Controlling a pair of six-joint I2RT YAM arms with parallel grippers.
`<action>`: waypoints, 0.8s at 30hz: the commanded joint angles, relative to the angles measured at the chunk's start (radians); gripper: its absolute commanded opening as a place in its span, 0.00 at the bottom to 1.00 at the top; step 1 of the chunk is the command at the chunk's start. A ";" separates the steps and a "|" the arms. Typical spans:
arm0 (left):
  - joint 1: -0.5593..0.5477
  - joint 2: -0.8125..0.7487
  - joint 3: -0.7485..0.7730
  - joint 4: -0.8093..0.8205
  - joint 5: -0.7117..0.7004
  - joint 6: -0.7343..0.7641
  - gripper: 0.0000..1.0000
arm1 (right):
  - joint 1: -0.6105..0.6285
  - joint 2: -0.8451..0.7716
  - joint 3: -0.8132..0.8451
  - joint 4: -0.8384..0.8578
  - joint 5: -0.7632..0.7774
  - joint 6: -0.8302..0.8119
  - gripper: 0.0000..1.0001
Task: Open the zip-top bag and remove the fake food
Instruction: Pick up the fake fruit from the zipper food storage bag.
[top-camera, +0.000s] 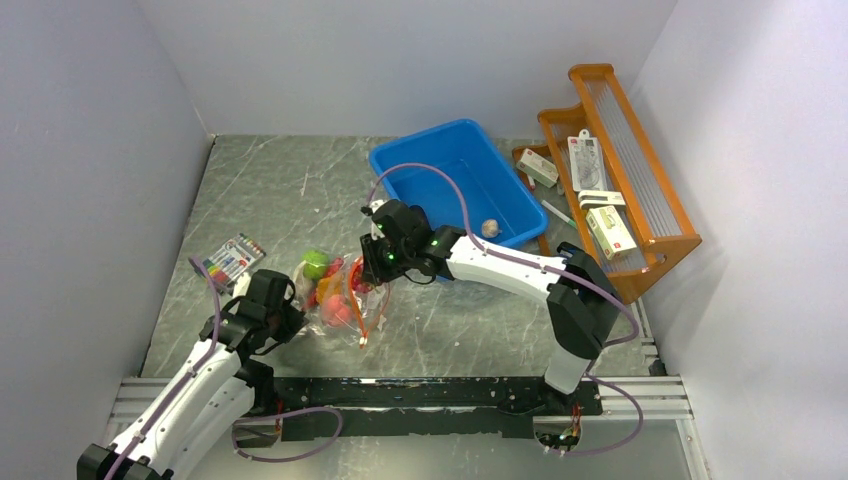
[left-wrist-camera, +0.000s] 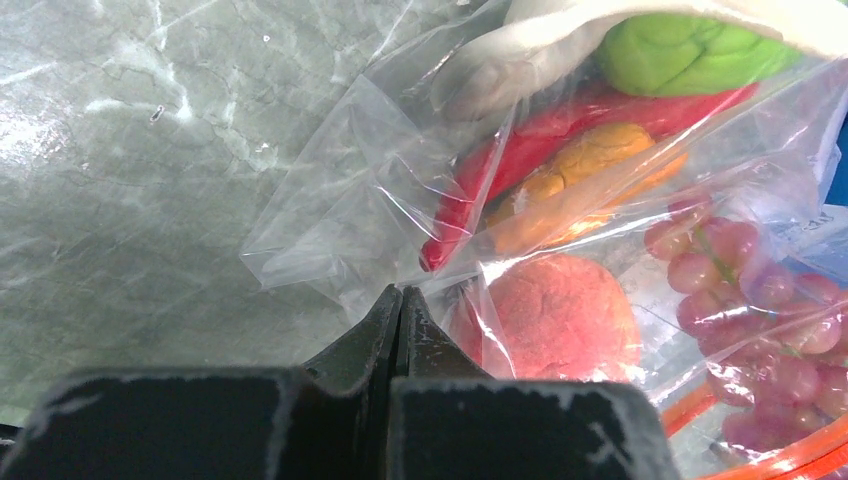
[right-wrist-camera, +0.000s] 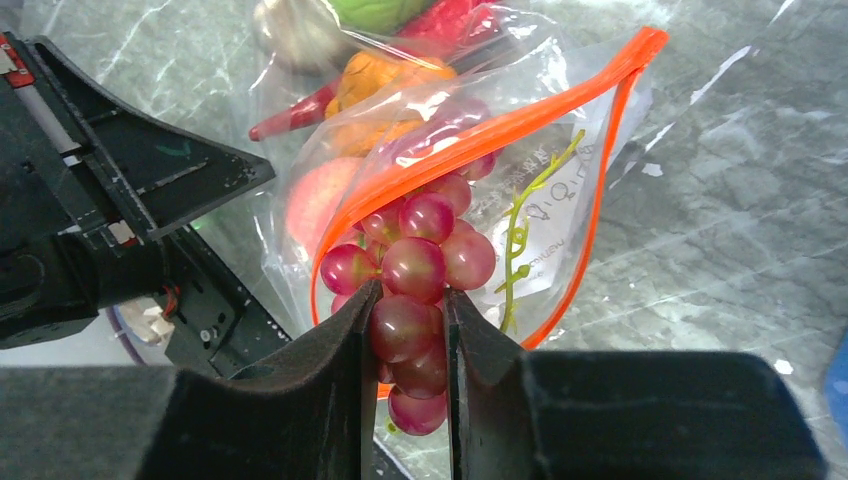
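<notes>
The clear zip-top bag (top-camera: 343, 300) lies on the table between the arms, its red-orange zip mouth (right-wrist-camera: 500, 128) open. My left gripper (left-wrist-camera: 400, 296) is shut, pinching the bag's plastic at its closed end, next to the pink-red peach (left-wrist-camera: 565, 315). My right gripper (right-wrist-camera: 408, 308) is shut on the pinkish red grapes (right-wrist-camera: 415, 268) at the bag's mouth; the bunch is partly out. A green ball (left-wrist-camera: 690, 45), a red pepper (left-wrist-camera: 500, 160) and an orange piece (left-wrist-camera: 580, 170) are still inside. A beige bulb (top-camera: 490, 228) lies in the blue bin (top-camera: 440, 165).
A pack of coloured markers (top-camera: 232, 260) lies left of the bag. The blue bin stands behind the right gripper. An orange wooden rack (top-camera: 640, 165) with small boxes stands at the right wall. The left arm's body (right-wrist-camera: 110, 200) is close beside the bag.
</notes>
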 joint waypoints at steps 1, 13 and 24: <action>-0.004 -0.009 0.035 -0.018 -0.019 0.001 0.07 | -0.004 -0.029 0.009 0.045 -0.055 0.020 0.13; -0.004 -0.014 0.043 -0.025 -0.029 0.001 0.07 | -0.015 -0.132 -0.021 0.058 -0.003 0.010 0.13; -0.004 -0.016 0.045 -0.031 -0.032 -0.009 0.09 | -0.018 -0.223 -0.055 0.078 0.039 -0.021 0.13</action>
